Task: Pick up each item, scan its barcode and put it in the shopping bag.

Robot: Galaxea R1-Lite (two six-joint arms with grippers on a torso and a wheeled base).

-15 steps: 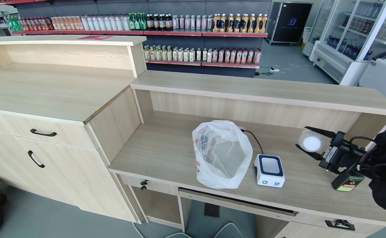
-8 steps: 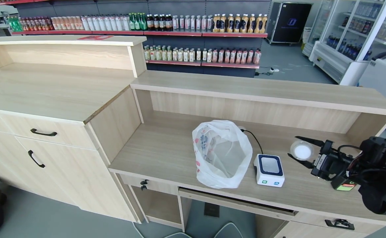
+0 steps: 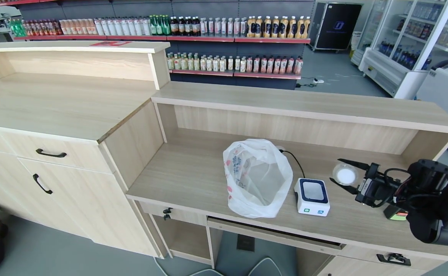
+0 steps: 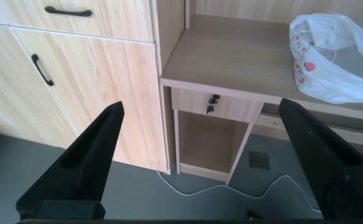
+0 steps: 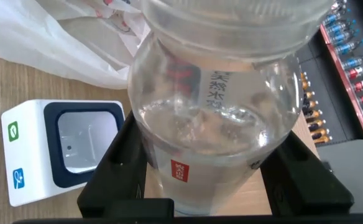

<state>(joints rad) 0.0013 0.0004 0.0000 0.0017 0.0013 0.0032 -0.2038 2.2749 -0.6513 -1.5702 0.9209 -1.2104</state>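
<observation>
My right gripper [image 3: 347, 175] is shut on a clear plastic jar [image 3: 345, 175] with a white lid, held upright just right of the white barcode scanner [image 3: 312, 196] on the counter. In the right wrist view the jar [image 5: 215, 118] sits between the black fingers [image 5: 122, 171], with the scanner [image 5: 63, 149] and the bag [image 5: 69, 43] beyond it. The white shopping bag [image 3: 257, 177] stands open left of the scanner. My left gripper [image 4: 203, 155] is open, high in front of the counter, with the bag [image 4: 334, 56] off at a distance.
A green and red item [image 3: 396, 214] lies on the counter [image 3: 193, 172] under my right arm. The counter has a raised back ledge [image 3: 304, 103] and a side wall [image 3: 135, 142] on the left. A black cable [image 3: 294, 159] runs behind the scanner.
My right gripper has carried the jar down and leftward, closer to the scanner. The left arm and the bag have not moved.
</observation>
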